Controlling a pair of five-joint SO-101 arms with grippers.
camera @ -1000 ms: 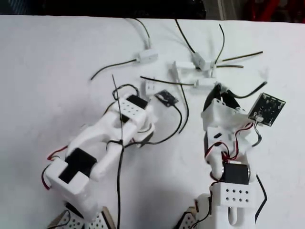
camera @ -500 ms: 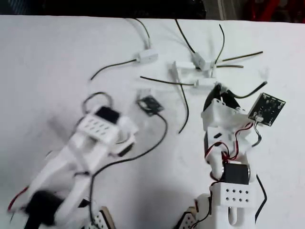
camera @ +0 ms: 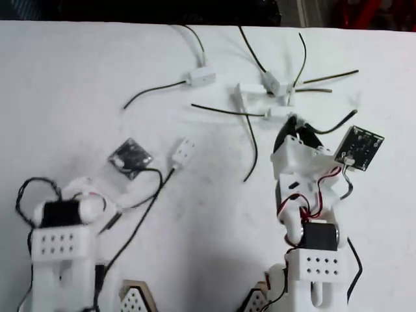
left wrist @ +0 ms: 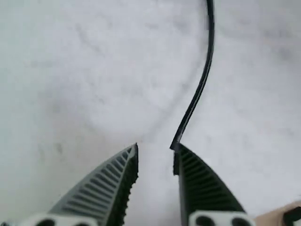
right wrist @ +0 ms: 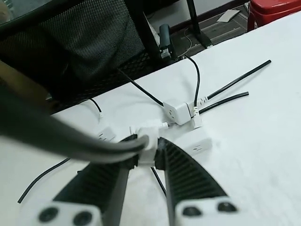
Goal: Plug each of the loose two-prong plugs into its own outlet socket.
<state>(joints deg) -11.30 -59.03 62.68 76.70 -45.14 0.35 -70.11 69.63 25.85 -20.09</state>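
Bright, even overhead light on a white table (camera: pixel 65 78).
Ahead of the left claw (left wrist: pixel 155 153) we see pale glare and only faint grey shading; the plug (right wrist: pixel 146 142) in the right claw (right wrist: pixel 149 153) shines, while the room (right wrist: pixel 56 56) beyond it is dim.

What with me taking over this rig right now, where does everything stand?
Left gripper: open above the table, a black cord at one fingertip.
Right gripper: shut on a plug, close to a white block.
A corded piece lies alone mid-table.
Done: no seated plug that I can confirm.
Left: seat the held plug, then probably the lone piece.
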